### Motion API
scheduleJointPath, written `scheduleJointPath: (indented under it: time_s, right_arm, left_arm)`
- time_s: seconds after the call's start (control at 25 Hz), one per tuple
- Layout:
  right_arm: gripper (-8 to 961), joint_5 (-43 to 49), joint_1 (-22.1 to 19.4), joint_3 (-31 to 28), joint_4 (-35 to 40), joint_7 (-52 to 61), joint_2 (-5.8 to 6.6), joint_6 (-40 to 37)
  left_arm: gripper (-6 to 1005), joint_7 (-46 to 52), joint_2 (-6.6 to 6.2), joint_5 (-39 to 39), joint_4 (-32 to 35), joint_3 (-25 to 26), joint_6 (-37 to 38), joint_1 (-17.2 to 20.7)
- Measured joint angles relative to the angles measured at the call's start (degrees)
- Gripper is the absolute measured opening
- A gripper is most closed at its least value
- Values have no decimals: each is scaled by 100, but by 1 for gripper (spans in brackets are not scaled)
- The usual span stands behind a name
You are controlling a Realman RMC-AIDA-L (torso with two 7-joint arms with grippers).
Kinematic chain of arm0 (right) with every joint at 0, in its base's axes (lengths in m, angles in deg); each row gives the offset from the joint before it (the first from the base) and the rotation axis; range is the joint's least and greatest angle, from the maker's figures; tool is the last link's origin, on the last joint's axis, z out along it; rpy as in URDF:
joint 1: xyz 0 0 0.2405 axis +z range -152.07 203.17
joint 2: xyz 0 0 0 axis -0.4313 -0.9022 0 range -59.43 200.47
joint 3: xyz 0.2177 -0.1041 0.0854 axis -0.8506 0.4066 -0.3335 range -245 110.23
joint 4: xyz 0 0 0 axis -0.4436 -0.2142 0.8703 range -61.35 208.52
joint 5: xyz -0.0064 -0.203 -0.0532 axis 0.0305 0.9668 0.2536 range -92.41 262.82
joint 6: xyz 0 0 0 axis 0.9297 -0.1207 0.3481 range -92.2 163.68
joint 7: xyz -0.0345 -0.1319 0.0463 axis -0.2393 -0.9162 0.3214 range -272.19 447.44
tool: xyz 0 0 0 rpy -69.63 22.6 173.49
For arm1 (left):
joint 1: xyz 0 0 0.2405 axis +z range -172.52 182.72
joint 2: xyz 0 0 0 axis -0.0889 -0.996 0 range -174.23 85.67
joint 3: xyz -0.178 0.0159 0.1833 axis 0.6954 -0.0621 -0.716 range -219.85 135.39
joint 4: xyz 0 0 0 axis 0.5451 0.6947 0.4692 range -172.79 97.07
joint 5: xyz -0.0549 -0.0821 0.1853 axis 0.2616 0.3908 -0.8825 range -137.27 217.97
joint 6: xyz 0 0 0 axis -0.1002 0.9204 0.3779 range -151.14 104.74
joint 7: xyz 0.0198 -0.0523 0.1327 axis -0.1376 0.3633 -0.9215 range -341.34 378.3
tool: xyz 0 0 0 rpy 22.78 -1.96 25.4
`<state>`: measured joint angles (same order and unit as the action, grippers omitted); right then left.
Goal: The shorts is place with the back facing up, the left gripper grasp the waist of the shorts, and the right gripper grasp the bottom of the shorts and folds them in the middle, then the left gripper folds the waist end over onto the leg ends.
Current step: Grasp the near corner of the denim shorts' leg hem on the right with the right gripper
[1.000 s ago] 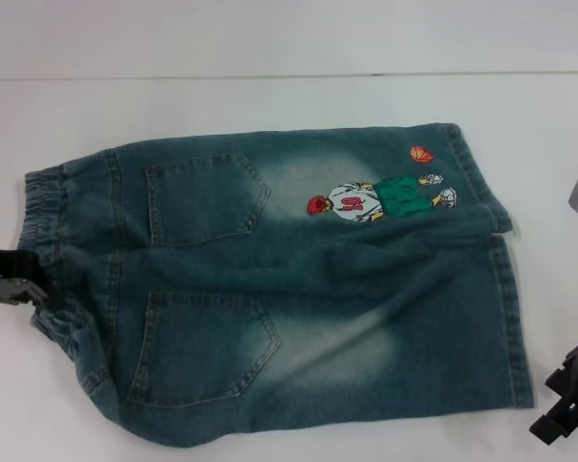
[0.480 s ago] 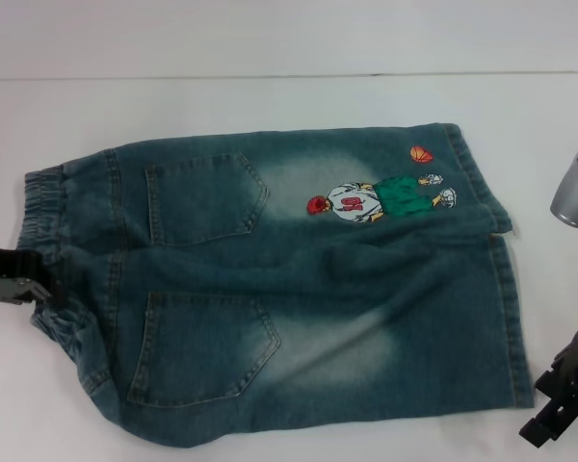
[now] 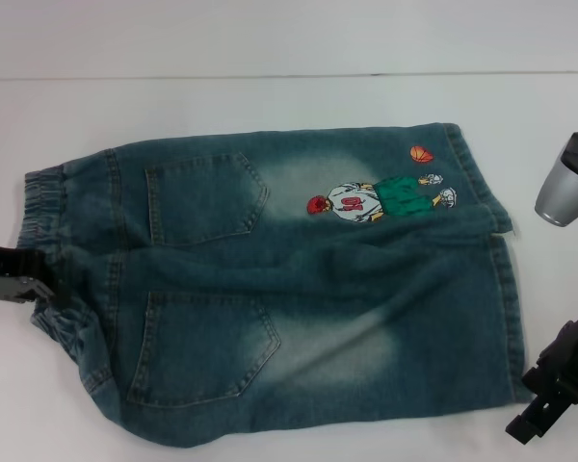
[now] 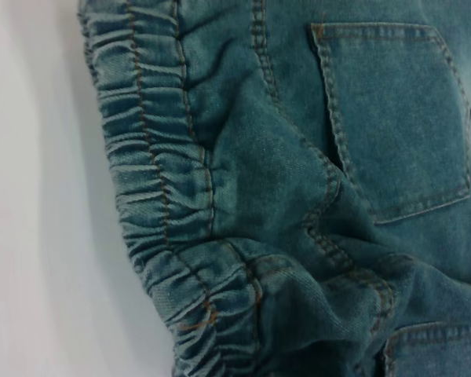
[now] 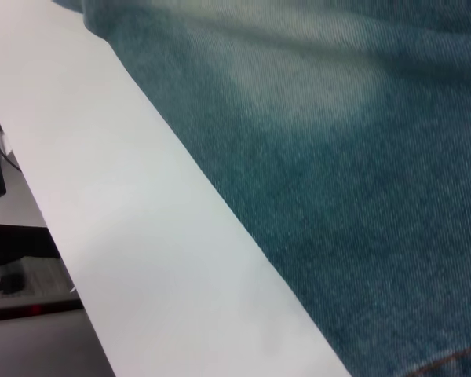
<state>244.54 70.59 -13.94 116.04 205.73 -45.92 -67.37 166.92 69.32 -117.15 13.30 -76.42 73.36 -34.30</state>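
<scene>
The shorts [image 3: 299, 279] lie flat on the white table [image 3: 270, 101], back up, with two patch pockets and the embroidered player showing. The gathered waist [image 3: 43, 207] is at the left. The leg ends [image 3: 511, 318] are at the right, with the orange basketball beside the far hem. My left gripper [image 3: 29, 287] sits at the waist's outer edge, touching the band; the left wrist view looks closely at that ruffled waist [image 4: 149, 181]. My right gripper [image 3: 525, 423] hangs just off the near right corner of the bottom of the shorts, apart from the cloth. The right wrist view shows plain denim [image 5: 322, 133].
The right arm's silver wrist cylinder [image 3: 564, 188] hangs over the table to the right of the far leg hem. In the right wrist view the table's edge [image 5: 39, 204] runs close to the shorts, with dark equipment [image 5: 8, 275] below it.
The right gripper has moved left, closer to the near leg hem corner, and its silver wrist has come further into view. The left gripper and the shorts have stayed put.
</scene>
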Motion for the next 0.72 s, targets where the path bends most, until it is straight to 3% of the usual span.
scheduleJointPath:
  time_s: [0.72]
  right_arm:
    - [944,-209,152,-146,62,-161,-10,-51]
  left_arm:
    - [52,-9,12,0,-75,-18,-42,-24]
